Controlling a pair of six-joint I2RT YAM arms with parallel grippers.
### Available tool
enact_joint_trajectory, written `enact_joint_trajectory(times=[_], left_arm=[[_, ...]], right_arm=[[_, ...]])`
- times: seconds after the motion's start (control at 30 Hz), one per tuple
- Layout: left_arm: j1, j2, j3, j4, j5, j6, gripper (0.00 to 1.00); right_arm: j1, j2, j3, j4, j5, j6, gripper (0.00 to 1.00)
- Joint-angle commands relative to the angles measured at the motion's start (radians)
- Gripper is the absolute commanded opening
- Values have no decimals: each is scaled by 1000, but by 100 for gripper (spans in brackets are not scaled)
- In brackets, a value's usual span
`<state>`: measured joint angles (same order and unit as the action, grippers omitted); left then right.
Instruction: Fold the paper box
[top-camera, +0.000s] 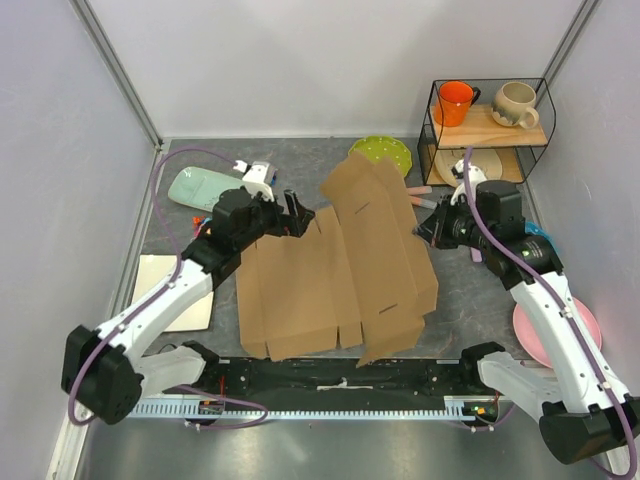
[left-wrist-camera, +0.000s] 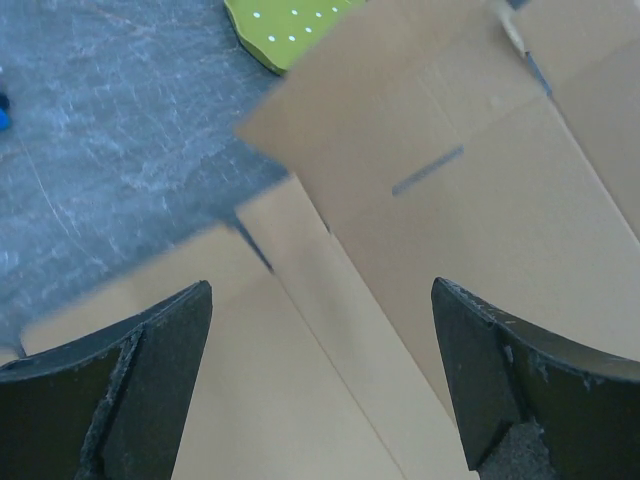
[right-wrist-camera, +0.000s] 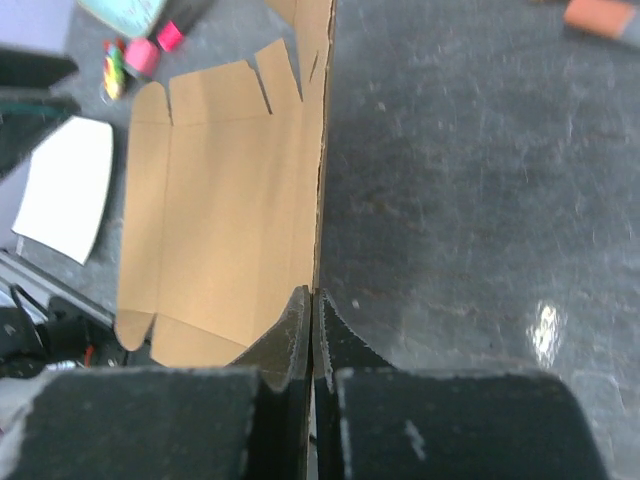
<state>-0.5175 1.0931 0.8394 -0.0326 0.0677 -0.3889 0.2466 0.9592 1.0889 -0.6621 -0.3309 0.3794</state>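
Observation:
The paper box (top-camera: 330, 270) is a brown die-cut cardboard sheet lying mid-table, its right panels lifted and tilted. My right gripper (top-camera: 428, 224) is shut on the sheet's raised right edge. In the right wrist view the right gripper (right-wrist-camera: 314, 296) pinches the thin cardboard edge (right-wrist-camera: 320, 180), with the flat panel (right-wrist-camera: 220, 200) to its left. My left gripper (top-camera: 298, 214) is open and empty above the sheet's far left part. In the left wrist view the left gripper (left-wrist-camera: 321, 290) hovers over a crease, with both fingers (left-wrist-camera: 150, 380) apart over the cardboard (left-wrist-camera: 450, 220).
A green plate (top-camera: 382, 152) lies behind the sheet. A wire shelf (top-camera: 540, 125) at back right holds an orange mug (top-camera: 455, 100) and a beige mug (top-camera: 515, 102). A pink plate (top-camera: 535, 330) is at right, a white flat board (top-camera: 170, 290) and a mint tray (top-camera: 200, 187) at left.

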Motion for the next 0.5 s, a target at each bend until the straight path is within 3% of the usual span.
enact_joint_trajectory(times=[0.0,0.27,0.47], left_arm=[[1,150,23,221,24,174,97],[4,362,144,298,142,364,100],[68,496,207,273,430,446,99]], right_arm=[[33,6,-30,-174,99,-70,0],[51,-2,-155,-127,53,-66,0],[72,15,-142,-122,41,-68,0]])
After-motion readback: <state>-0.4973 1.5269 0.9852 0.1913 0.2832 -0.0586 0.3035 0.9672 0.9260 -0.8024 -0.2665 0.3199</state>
